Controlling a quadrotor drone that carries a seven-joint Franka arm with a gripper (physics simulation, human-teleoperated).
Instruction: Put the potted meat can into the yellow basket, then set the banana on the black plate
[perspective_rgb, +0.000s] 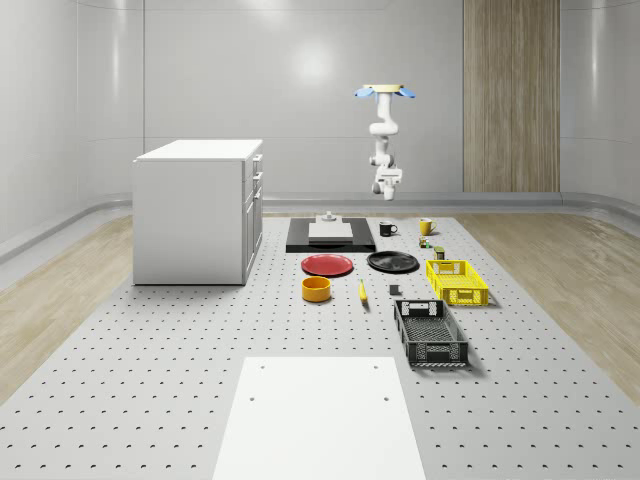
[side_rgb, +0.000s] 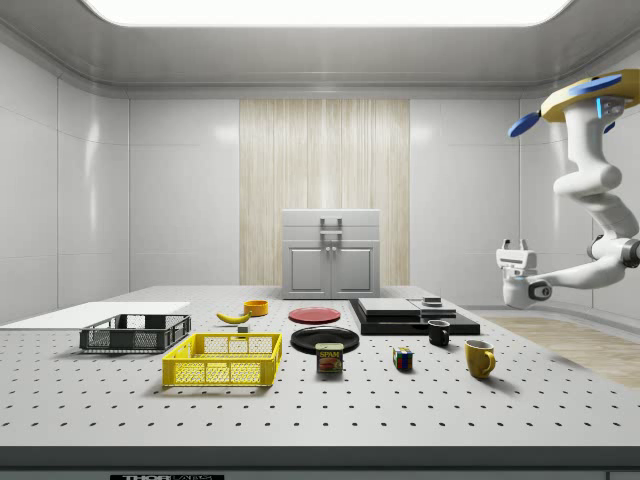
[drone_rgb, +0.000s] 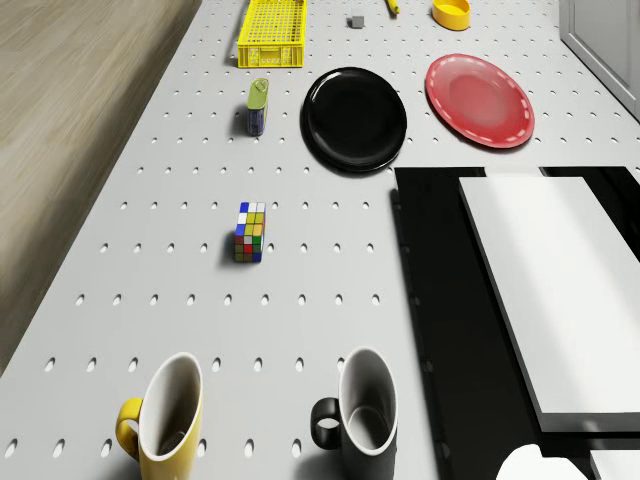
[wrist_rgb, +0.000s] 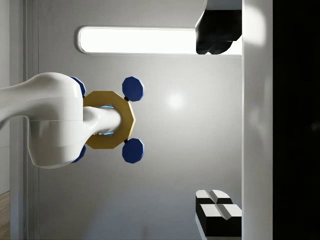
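Note:
The potted meat can (side_rgb: 330, 358) stands on the table between the yellow basket (side_rgb: 224, 359) and the black plate (side_rgb: 324, 339); it also appears in the drone view (drone_rgb: 259, 107). The banana (side_rgb: 233, 317) lies beyond the basket, near an orange bowl (perspective_rgb: 316, 289). The drone (perspective_rgb: 385, 92) hovers high over the table's far end, above the mugs. My gripper (side_rgb: 513, 244) hangs well above the table, turned upward, far from the can. In the wrist view the fingers (wrist_rgb: 217, 37) stand wide apart and hold nothing, with the drone's body behind them.
A yellow mug (drone_rgb: 165, 420), a black mug (drone_rgb: 362, 415) and a colour cube (drone_rgb: 249, 232) sit below the drone. A black slab (drone_rgb: 440, 300) carries a white block. A red plate (drone_rgb: 478, 99), a black crate (perspective_rgb: 430, 333) and a white cabinet (perspective_rgb: 200, 210) stand farther off.

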